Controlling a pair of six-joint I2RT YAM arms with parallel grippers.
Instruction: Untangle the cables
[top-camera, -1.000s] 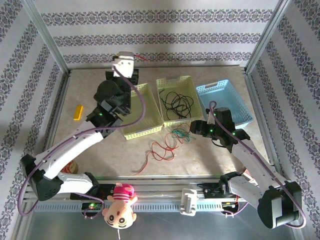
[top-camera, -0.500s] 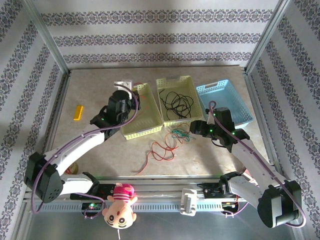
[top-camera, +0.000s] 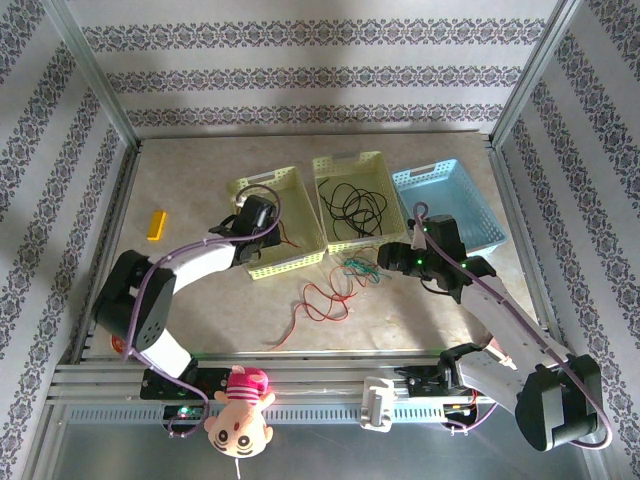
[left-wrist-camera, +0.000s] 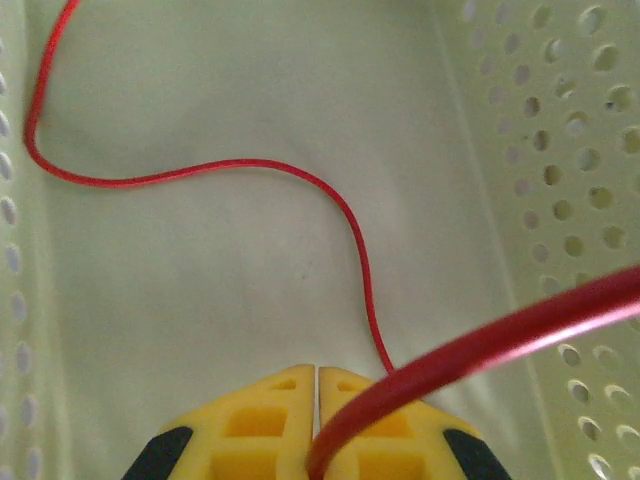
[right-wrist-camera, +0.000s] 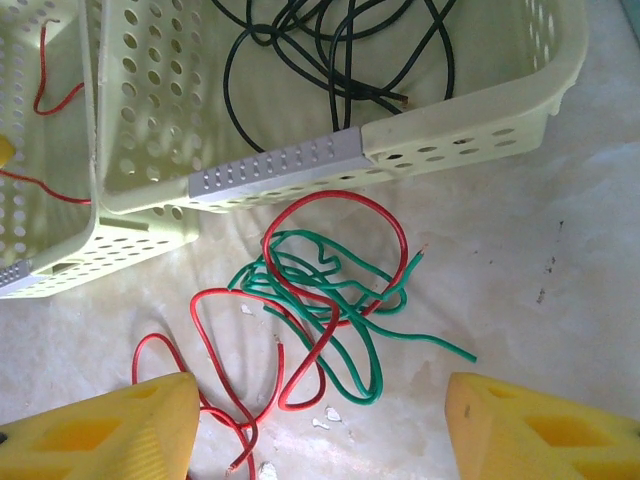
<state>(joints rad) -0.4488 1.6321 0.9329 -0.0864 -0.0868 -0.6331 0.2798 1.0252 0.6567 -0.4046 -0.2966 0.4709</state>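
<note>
My left gripper (top-camera: 262, 213) is down inside the left pale-green basket (top-camera: 300, 185). Its yellow fingertips (left-wrist-camera: 290, 395) are shut on a red cable (left-wrist-camera: 480, 345), which trails in a curve over the basket floor. On the table, a green cable (right-wrist-camera: 345, 305) lies tangled with another red cable (right-wrist-camera: 350, 200), just in front of the middle basket (right-wrist-camera: 300, 160). Black cables (right-wrist-camera: 330, 50) lie coiled in that basket. My right gripper (right-wrist-camera: 320, 430) hovers open over the green and red tangle (top-camera: 358, 268), with a finger on either side and nothing held.
An empty blue basket (top-camera: 455, 205) stands at the right of the row. A yellow block (top-camera: 155, 224) lies at the left of the table. A doll (top-camera: 240, 420) hangs on the front rail. More red cable (top-camera: 320, 300) loops across the table's middle.
My left arm has come down from high over the table's back into the left basket, bringing the red cable with it. The right arm has stayed put.
</note>
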